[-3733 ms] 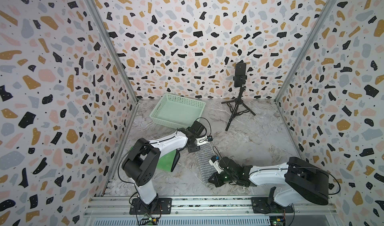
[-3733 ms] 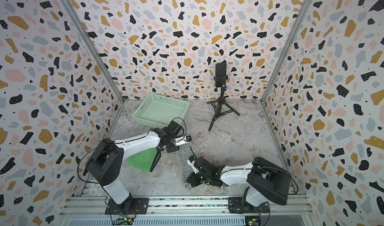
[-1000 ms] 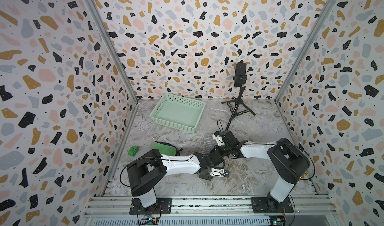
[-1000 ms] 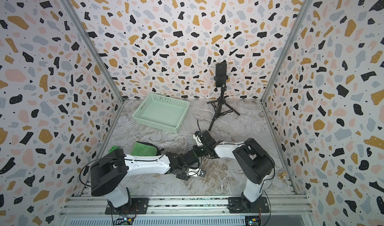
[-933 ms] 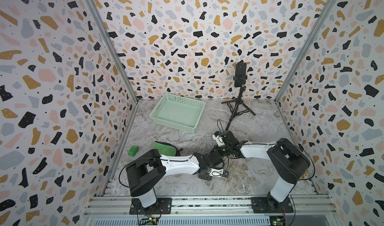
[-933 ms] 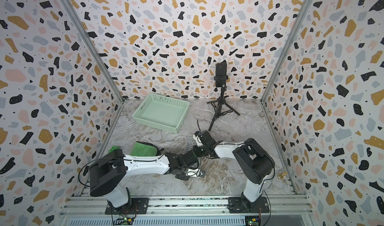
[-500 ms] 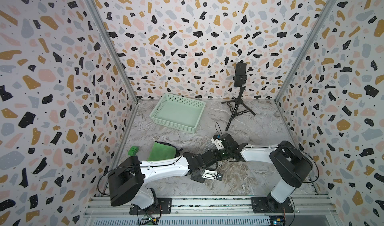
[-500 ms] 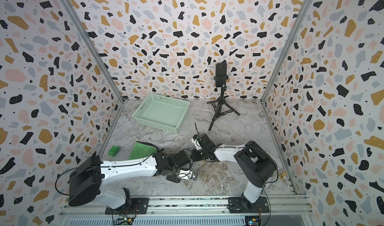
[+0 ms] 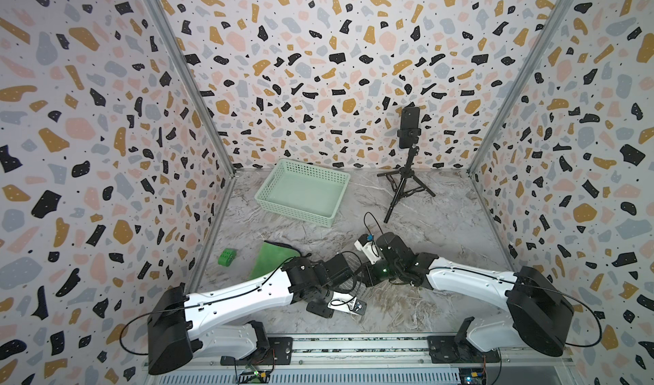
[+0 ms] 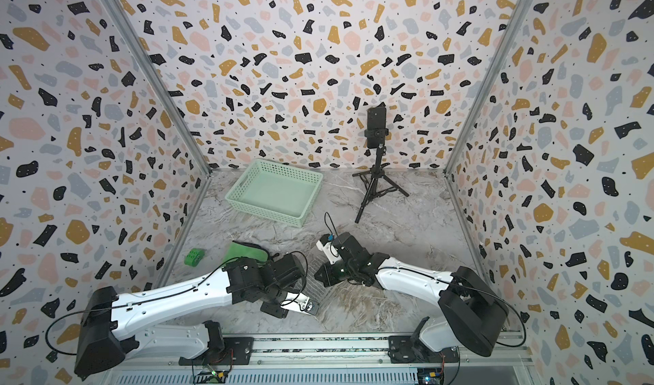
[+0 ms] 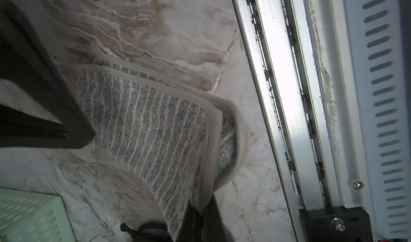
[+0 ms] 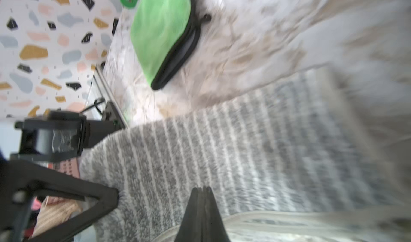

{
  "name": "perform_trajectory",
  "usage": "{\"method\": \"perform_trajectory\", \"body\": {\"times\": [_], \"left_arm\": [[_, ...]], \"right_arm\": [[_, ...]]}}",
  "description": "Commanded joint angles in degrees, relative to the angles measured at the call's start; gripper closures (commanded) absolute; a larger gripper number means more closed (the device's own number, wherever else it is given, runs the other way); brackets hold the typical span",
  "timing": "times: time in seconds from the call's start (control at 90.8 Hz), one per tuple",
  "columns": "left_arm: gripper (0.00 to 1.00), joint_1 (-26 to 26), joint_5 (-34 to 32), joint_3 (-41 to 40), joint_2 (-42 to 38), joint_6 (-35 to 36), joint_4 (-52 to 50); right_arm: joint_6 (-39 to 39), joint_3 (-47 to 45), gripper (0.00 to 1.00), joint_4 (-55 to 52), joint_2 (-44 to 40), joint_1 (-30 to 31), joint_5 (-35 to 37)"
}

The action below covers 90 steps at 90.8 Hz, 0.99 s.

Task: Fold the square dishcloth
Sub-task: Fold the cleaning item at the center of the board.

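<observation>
The dishcloth [image 11: 151,127] is grey with white stripes and a beige hem. It hangs low over the marble floor between my two grippers, and one edge curls over on itself. My left gripper [image 11: 204,214] is shut on one end of it. My right gripper [image 12: 201,188] is shut on the other end, with its fingertips pressed together over the striped cloth [image 12: 222,145]. In both top views the grippers meet at centre front, left [image 10: 306,284] and right [image 10: 320,275]. Only a sliver of dishcloth [image 10: 313,289] shows between them there.
A folded green cloth [image 9: 270,259] and a small green block [image 9: 226,257] lie at the left by the wall. A mint basket [image 9: 302,195] stands at the back. A phone on a tripod [image 9: 407,174] stands at back centre. The metal rail [image 11: 278,96] runs along the front edge.
My left jaws have closed fully on the dishcloth and the left arm has lifted, its shoulder swung left. The right gripper has risen slightly with its end of the cloth.
</observation>
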Motion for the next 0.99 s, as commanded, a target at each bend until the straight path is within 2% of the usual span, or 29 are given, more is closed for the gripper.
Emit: {"method": "perform_trajectory", "body": {"times": [0.0, 0.231, 0.407, 0.617, 0.826, 0.98], "left_arm": [[1.00, -0.08, 1.36, 1.97, 0.31, -0.23, -5.30], [1.00, -0.09, -0.75, 4.06, -1.72, 0.55, -2.64], [1.00, -0.02, -2.71, 7.00, -0.35, 3.25, -0.20], [1.00, 1.73, -3.19, 9.70, 5.89, 7.46, 3.54], [1.00, 5.87, -2.19, 11.47, 12.11, 10.27, 6.80], [1.00, 6.92, -2.92, 11.52, 16.30, 12.61, 9.77]], "right_arm": [[-2.17, 0.01, 1.00, -7.81, 1.03, -2.33, 6.04], [-1.92, -1.52, 1.00, -2.09, 9.73, -0.86, 0.08], [-1.87, -2.50, 1.00, -1.48, 10.44, -0.15, -2.58], [-1.22, -3.48, 1.00, 1.72, 11.66, -0.54, -5.72], [3.64, -8.17, 1.00, 12.65, 12.48, -4.37, -12.71], [5.75, -9.11, 1.00, 16.47, 9.58, -4.89, -15.37]]}}
